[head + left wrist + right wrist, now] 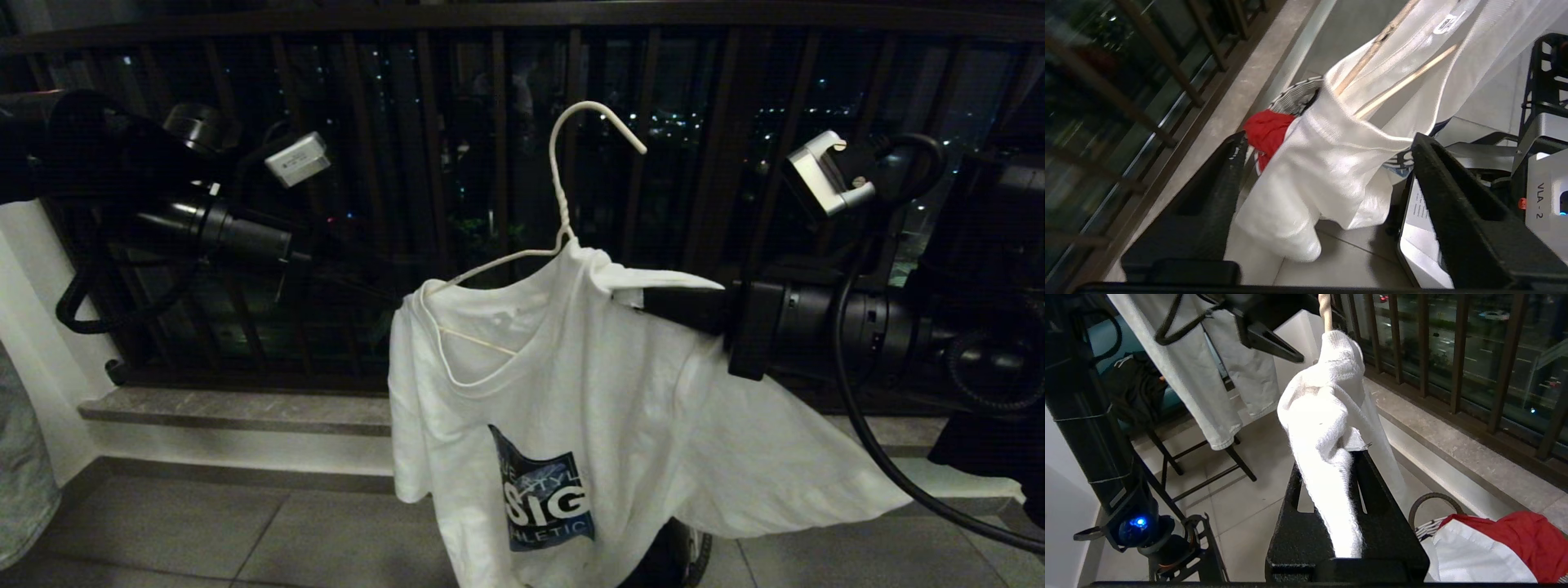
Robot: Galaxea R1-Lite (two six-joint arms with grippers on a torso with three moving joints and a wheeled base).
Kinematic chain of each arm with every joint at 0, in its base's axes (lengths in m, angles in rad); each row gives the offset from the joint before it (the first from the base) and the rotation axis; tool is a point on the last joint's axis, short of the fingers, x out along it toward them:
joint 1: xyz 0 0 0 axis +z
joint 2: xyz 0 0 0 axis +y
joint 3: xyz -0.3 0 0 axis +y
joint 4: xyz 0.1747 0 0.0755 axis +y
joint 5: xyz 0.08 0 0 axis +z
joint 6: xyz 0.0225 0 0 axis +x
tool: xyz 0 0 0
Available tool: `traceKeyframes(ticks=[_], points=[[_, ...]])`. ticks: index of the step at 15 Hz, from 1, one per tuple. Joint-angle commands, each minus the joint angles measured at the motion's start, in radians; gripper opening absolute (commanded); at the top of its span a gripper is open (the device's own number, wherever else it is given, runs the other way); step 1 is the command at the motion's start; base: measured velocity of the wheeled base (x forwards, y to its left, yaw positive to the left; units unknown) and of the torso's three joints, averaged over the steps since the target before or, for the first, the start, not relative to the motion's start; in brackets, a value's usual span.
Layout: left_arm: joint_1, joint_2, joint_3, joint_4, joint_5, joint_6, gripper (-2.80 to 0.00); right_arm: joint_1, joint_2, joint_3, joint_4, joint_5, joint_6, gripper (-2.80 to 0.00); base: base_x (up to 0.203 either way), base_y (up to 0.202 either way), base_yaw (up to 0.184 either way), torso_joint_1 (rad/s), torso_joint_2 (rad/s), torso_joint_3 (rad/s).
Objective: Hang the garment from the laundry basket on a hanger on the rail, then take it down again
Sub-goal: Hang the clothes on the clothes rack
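Reaching in from the left, the left gripper [1327, 171] has its fingers wide apart just short of a shoulder of the garment [588, 392], not squeezing it. On the right, the right gripper [1345, 457] pinches the shirt's shoulder on the hanger [563, 188], held up level.

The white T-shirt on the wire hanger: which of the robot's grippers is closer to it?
Right. The right gripper is shut on the T-shirt at its shoulder beside the hanger neck. The left gripper is open, its fingers apart just short of the other shoulder.
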Motion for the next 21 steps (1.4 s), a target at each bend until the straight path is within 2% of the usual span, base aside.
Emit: traceKeyframes(ticks=[1,4,8,11,14,21], points=[[-0.013,0.035,0.0,-0.025,-0.005,0.005,0.0,0.001,0.001,0.001,-0.003,0.003,0.001,-2.8,0.0,0.0,0.0,0.0,0.0,0.0],[-0.032,0.075,-0.001,-0.096,-0.02,0.001,0.0,0.001,0.001,0.001,-0.003,0.003,0.0,-2.8,0.0,0.0,0.0,0.0,0.0,0.0],[-0.057,0.076,-0.003,-0.099,-0.076,-0.001,0.0,0.001,0.004,0.001,-0.003,0.003,0.0,-2.8,0.0,0.0,0.0,0.0,0.0,0.0],[-0.074,0.075,-0.004,-0.101,-0.083,-0.003,0.0,0.001,0.004,0.001,-0.004,0.003,0.0,-2.8,0.0,0.0,0.0,0.0,0.0,0.0],[-0.084,0.064,-0.004,-0.101,-0.146,-0.028,0.0,0.001,0.007,0.001,-0.003,0.004,0.0,-2.8,0.0,0.0,0.0,0.0,0.0,0.0],[-0.147,0.061,-0.005,-0.101,-0.156,-0.066,0.0,0.001,0.012,0.001,-0.004,0.005,-0.002,-2.8,0.0,0.0,0.0,0.0,0.0,0.0]])
